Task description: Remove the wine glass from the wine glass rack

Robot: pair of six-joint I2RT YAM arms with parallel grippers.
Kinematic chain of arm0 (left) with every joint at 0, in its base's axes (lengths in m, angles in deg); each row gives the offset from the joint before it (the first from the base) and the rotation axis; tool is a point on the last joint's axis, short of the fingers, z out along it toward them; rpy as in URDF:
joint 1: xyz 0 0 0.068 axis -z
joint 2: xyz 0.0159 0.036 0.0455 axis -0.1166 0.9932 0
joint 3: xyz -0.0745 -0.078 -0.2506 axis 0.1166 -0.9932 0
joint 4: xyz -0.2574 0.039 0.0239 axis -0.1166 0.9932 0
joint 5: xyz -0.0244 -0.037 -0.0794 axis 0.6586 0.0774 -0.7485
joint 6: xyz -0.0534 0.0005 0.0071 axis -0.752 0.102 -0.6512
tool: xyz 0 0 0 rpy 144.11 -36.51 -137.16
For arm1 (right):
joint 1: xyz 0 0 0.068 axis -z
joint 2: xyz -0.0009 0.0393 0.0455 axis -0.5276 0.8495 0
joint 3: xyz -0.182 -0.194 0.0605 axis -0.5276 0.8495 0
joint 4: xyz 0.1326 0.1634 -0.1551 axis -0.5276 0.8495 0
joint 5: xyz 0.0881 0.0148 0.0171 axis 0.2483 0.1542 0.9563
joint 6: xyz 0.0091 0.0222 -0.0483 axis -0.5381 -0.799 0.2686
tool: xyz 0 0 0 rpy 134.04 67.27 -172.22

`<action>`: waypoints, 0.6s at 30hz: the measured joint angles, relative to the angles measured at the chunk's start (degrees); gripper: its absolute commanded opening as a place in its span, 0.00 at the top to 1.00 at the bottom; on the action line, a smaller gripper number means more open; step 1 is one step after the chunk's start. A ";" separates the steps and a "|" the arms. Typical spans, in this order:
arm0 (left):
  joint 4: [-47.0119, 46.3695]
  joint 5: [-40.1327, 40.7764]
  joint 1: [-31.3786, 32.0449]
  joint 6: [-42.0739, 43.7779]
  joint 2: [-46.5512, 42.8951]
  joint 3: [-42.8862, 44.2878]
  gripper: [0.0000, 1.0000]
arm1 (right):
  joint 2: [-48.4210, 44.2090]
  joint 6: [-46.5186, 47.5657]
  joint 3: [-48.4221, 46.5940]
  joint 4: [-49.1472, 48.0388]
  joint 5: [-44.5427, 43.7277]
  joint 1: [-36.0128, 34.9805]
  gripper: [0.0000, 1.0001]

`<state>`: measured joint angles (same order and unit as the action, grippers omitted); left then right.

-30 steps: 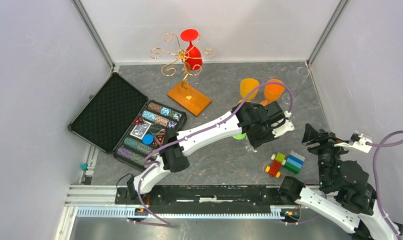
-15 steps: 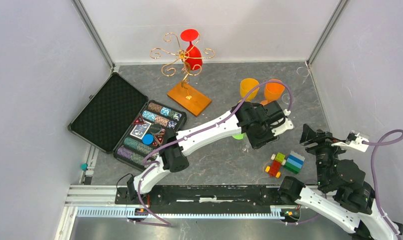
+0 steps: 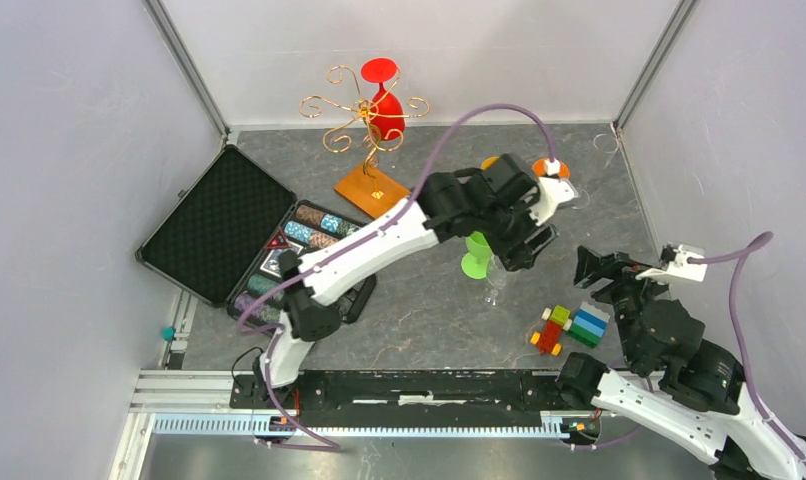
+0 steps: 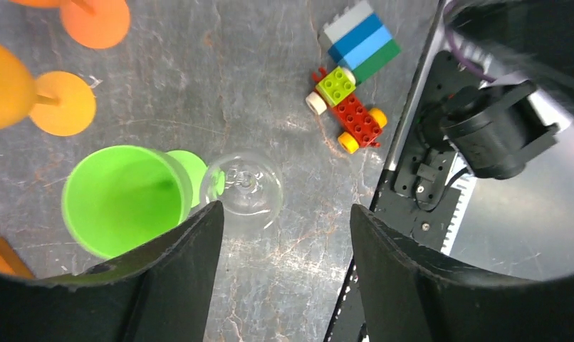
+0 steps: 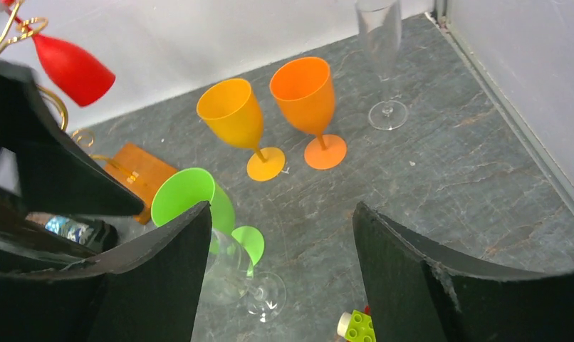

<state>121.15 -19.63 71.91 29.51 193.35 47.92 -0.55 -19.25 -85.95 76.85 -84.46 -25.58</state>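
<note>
The wine glass rack (image 3: 363,118), a gold wire tree on an orange-brown base (image 3: 377,195), stands at the back of the table. A red wine glass (image 3: 385,104) hangs upside down from one of its arms; the right wrist view shows its bowl (image 5: 70,68) at the top left. My left gripper (image 3: 527,245) hovers open over mid-table, well right of the rack, with nothing between its fingers (image 4: 177,271). Just beyond its fingertips a clear glass (image 4: 243,189) stands upright on the table. My right gripper (image 3: 589,268) is open and empty, facing that clear glass (image 5: 231,274).
A green glass (image 3: 476,252) stands beside the clear one. Two orange glasses (image 5: 234,114) and a tall clear glass (image 5: 380,35) stand at the back right. Toy bricks (image 3: 569,328) lie near the front right. An open black case of poker chips (image 3: 249,240) lies on the left.
The left gripper has opened, let go of the clear glass and risen away toward the back. The right gripper has opened wider and shifted a little left.
</note>
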 measured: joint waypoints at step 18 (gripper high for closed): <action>-16.13 7.82 -13.94 -3.19 -32.02 -40.50 0.03 | 33.68 2.43 -10.91 4.48 12.22 1.88 0.12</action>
<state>105.02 -11.81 57.96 26.32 161.33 7.42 33.14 -16.82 -96.85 81.33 -72.25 -23.70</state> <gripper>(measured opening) 0.943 0.902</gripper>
